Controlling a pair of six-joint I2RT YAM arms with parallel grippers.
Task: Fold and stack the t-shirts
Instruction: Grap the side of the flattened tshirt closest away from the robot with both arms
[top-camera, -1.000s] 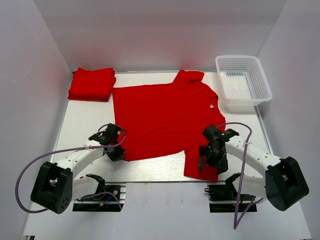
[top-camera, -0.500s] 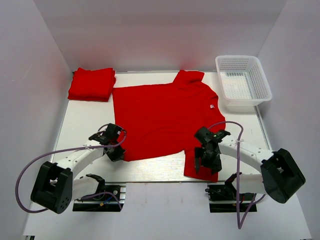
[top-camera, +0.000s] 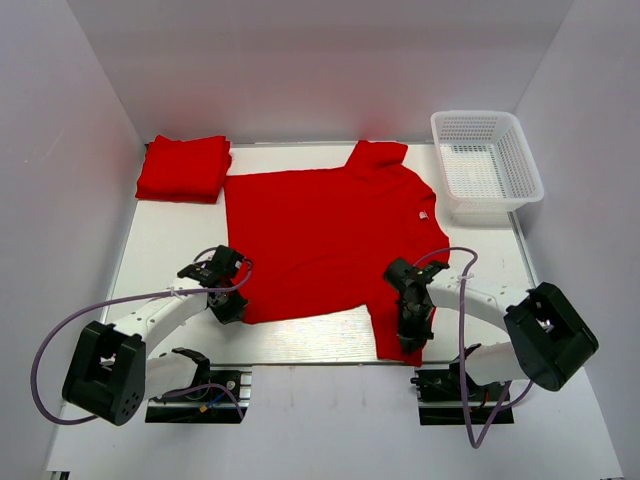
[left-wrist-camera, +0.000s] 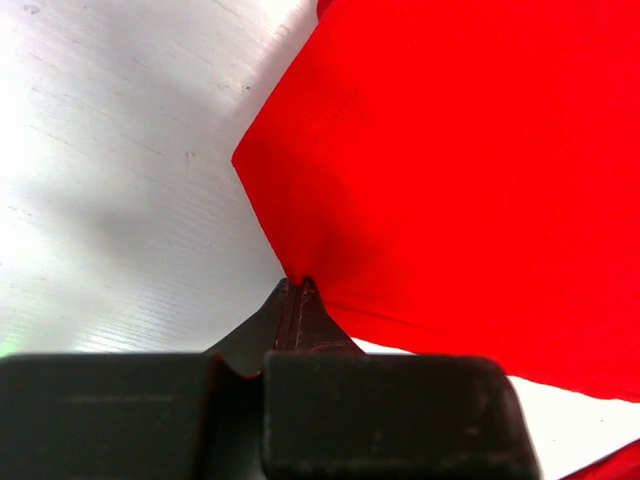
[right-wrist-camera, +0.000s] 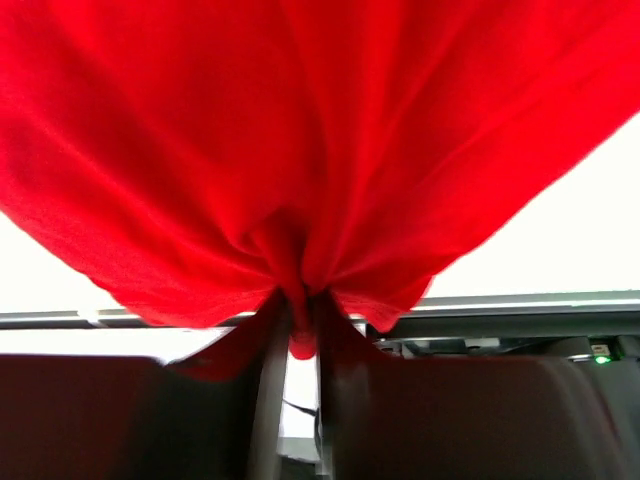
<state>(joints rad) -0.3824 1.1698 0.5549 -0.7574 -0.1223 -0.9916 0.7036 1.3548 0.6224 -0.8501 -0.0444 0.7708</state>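
Red shirt (top-camera: 320, 235) lies spread mid-table (top-camera: 160, 250), a folded stack (top-camera: 183, 168) at the far left corner. The left gripper (left-wrist-camera: 296, 288) pinches the shirt's near hem corner and the right gripper (right-wrist-camera: 300, 320) clenches its bunched near sleeve. The fold looks barely begun; next, both should lift evenly and carry that edge across.

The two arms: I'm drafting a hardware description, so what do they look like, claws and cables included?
Both the left arm and the right arm have white tubular links, bulky black joint housings and a looping lavender cable. The left claw and right claw are dark, each with two flat tapering fingers.
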